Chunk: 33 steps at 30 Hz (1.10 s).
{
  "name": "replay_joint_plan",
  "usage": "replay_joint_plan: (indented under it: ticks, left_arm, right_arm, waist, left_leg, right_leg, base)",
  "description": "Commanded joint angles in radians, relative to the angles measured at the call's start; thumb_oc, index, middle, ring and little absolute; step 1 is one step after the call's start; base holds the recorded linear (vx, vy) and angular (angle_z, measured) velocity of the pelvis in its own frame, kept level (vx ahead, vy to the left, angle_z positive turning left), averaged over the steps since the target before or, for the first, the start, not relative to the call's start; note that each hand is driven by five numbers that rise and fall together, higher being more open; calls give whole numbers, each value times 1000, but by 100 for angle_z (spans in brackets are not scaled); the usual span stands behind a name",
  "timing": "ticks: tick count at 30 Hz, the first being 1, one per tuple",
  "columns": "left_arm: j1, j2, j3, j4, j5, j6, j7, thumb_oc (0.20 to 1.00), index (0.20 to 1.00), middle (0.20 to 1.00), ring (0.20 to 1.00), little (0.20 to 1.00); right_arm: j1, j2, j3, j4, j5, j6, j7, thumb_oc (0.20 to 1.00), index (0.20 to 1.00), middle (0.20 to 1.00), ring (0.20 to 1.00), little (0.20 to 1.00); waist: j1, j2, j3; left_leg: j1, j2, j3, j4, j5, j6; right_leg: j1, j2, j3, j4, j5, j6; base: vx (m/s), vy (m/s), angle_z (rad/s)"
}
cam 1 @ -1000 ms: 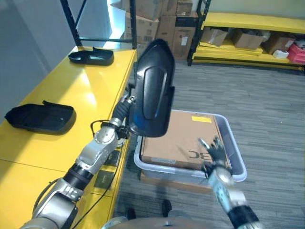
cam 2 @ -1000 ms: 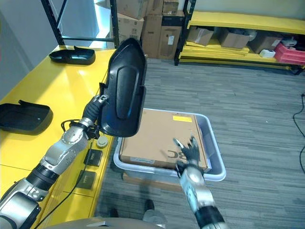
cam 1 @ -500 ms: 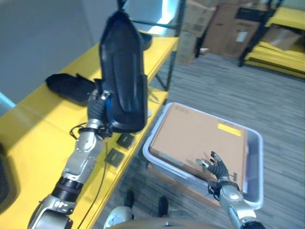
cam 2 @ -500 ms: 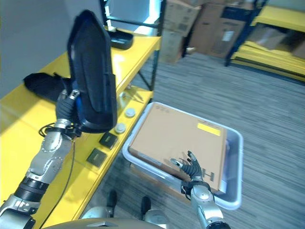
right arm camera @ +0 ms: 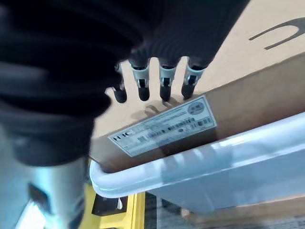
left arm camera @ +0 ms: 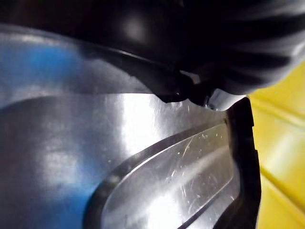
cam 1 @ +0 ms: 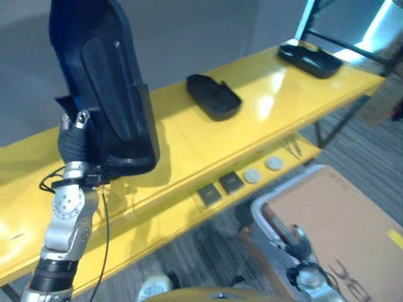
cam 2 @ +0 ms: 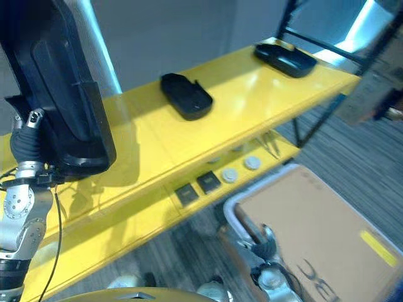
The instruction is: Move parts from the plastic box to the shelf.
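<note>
- Above the yellow shelf (cam 1: 189, 145), at the robot's left, a large black moulded part (cam 1: 104, 88) is held upright; a second ago it hung over the plastic box (cam 2: 236, 211), so it has been carried across to the shelf side.
- The part's lower end is gripped by the left hand (cam 1: 77, 135); its fingers are curled around the part.
- Two more black parts lie on the shelf top: one near the middle (cam 1: 214, 96), one at the far end (cam 1: 313, 60), well apart.
- The plastic box, with a brown cardboard carton (cam 2: 327, 220) in it, now sits at the lower right; the whole view has swung toward the shelf.
- The right hand (right arm camera: 157, 78) hovers over the carton's edge with fingers straight, holding nothing, as before.
</note>
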Motion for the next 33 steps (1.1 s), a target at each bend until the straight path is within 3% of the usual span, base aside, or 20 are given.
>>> replay_joint_plan:
  ticks: [1,3,11,14,16,21,26,31,32,33]
  left_arm:
    - [5,55,76,-27,-14,-63,-8,200,200,200,200,200]
    - [17,56,90,-36,-17,-46,-22,200,200,200,200,200]
    - [12,65,88,-43,-28,-8,-35,200,200,200,200,200]
    - [-23,63,50,-27,-9,2,-24,200,200,200,200,200]
    - [-57,51,5,-5,27,5,-6,200,200,200,200,200]
    - [-79,17,-32,19,93,37,37,200,200,200,200,200]
    - [-92,-15,-58,44,167,108,109,200,200,200,200,200]
    - [-66,-14,-41,72,198,145,191,200,200,200,200,200]
    - [-67,-16,-41,76,199,145,192,200,200,200,200,200]
    - [-77,-18,-46,86,187,146,191,200,200,200,200,200]
  right_arm:
    - [-86,61,86,43,-45,8,20,1000,1000,1000,1000,1000]
    - [-81,77,77,79,-64,44,16,1000,1000,1000,1000,1000]
    - [-70,99,51,164,-119,67,4,1000,1000,1000,1000,1000]
    - [-69,98,54,183,-135,75,19,1000,1000,1000,1000,1000]
    - [-62,97,64,188,-143,110,63,1000,1000,1000,1000,1000]
    - [-52,105,83,245,-152,155,162,1000,1000,1000,1000,1000]
    - [-83,112,123,351,-161,153,235,1000,1000,1000,1000,1000]
    - [-98,106,154,359,-161,183,303,1000,1000,1000,1000,1000]
    - [-97,107,146,365,-160,179,303,1000,1000,1000,1000,1000]
    - [-99,103,141,370,-139,182,296,1000,1000,1000,1000,1000]
  waist:
    - [71,-15,-31]
    - [83,-15,-32]
    - [104,-15,-18]
    - [77,-19,-9]
    - [42,-28,-6]
    - [16,-38,-11]
    - [27,-46,-20]
    - [37,-59,-13]
    - [34,-62,-6]
    - [26,-70,11]
  left_leg:
    - [-15,5,-44,-30,8,-76]
    - [-6,-10,-62,-45,5,-65]
    - [-1,-52,-86,-42,-20,-15]
    - [-6,-73,-130,-37,-23,7]
    - [-5,-94,-188,-45,-15,16]
    - [11,-116,-239,-65,0,7]
    - [-9,-124,-262,-47,1,3]
    - [-52,-116,-212,50,-31,-17]
    - [-78,-105,-185,95,-40,-24]
    - [-136,-62,-118,171,-22,-50]
  right_leg:
    - [13,81,53,-174,136,24]
    - [8,66,57,-161,142,40]
    - [-29,12,87,-67,134,77]
    - [-52,52,175,-8,116,66]
    - [-78,121,264,24,114,47]
    - [-62,200,323,-40,109,18]
    - [-45,221,355,-104,122,4]
    - [-18,209,343,-177,140,-4]
    - [-19,199,330,-178,143,-4]
    - [-19,182,306,-177,148,-8]
  base:
    - [14,161,72]
    - [9,187,28]
    - [-3,179,8]
    - [34,95,9]
    - [61,53,83]
    - [75,0,47]
    - [84,-70,35]
    - [54,-69,16]
    - [-61,-42,6]
    - [-93,-35,13]
